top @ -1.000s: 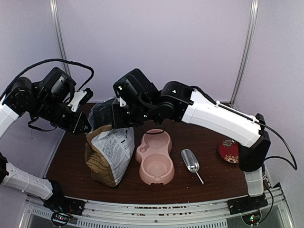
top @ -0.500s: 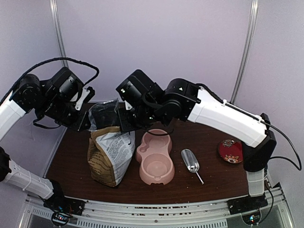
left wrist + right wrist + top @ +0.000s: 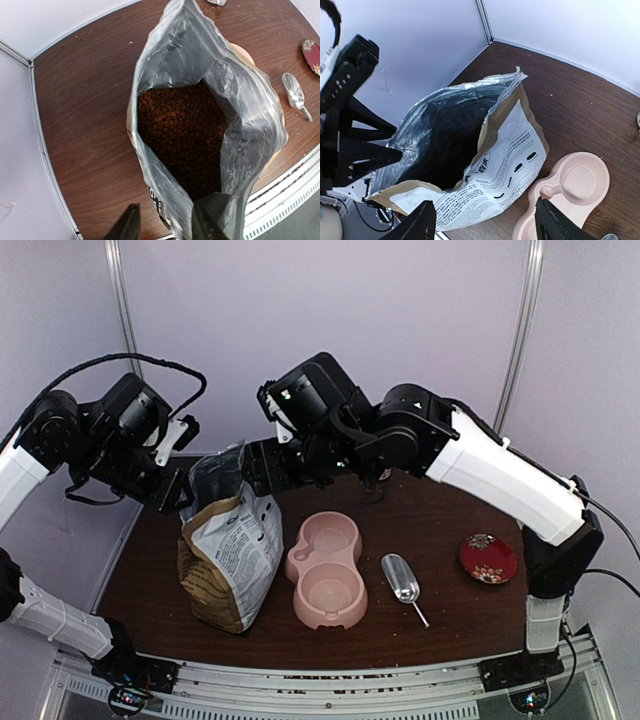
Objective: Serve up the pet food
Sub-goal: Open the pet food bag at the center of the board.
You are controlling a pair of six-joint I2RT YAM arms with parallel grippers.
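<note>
Inside bag (image 3: 250,125), pet food (image 3: 180,135) partly shadowed, left hand (image 3: 170,212) cropped

The left arm (image 3: 60,440) rises from the left side and bends inward, and the left end effector (image 3: 169,212) points down with its fingers partway apart; its grip is unclear. The right arm (image 3: 500,475) arches high across from the right, and the right end effector (image 3: 485,205) is angled downward with its fingers spread wide.

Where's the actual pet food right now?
In the left wrist view the pet food lies inside the open paper bag, which stands on the left of the table, just left of the pink double bowl.
</note>
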